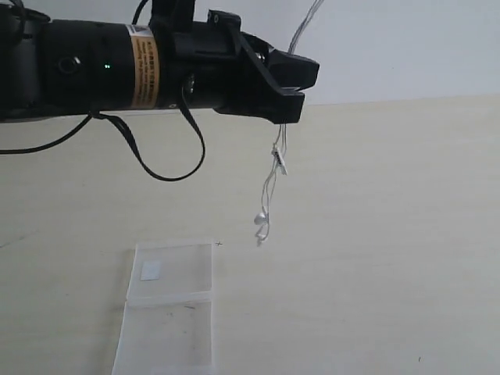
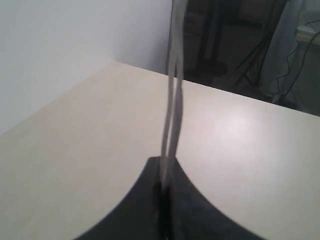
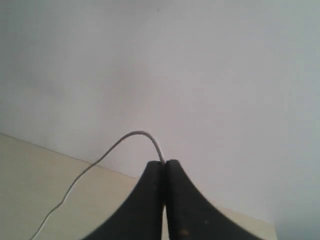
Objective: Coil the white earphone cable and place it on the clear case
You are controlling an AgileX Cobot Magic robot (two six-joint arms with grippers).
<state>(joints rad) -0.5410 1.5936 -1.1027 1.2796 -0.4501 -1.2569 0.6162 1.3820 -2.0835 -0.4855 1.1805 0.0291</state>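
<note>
Nearest to the camera, the left arm (image 1: 117,66) reaches across, and the left gripper (image 1: 291,100) is closed tight on the white earphone cable (image 1: 273,176), with two strands side by side between the jaws. The right gripper (image 3: 165,164) is also pinched closed, on one strand. It is outside the exterior view, where the cable goes up past the top edge.

Under the left gripper the cable hangs free, with the inline remote (image 1: 280,162) and the earbuds (image 1: 260,223) lowest. They are in the air beyond the far right corner of the clear case (image 1: 172,305) and do not touch it. The case lies open and flat on the table (image 1: 375,250).

Expect the cable to be very light and fully limp. It will probably not keep a coil alone, and it swings easily. It is thin and smooth, so it may slip. Take hold on the gathered strands, not on the earbuds. The case looks light and slick, so lay the coil down softly.
</note>
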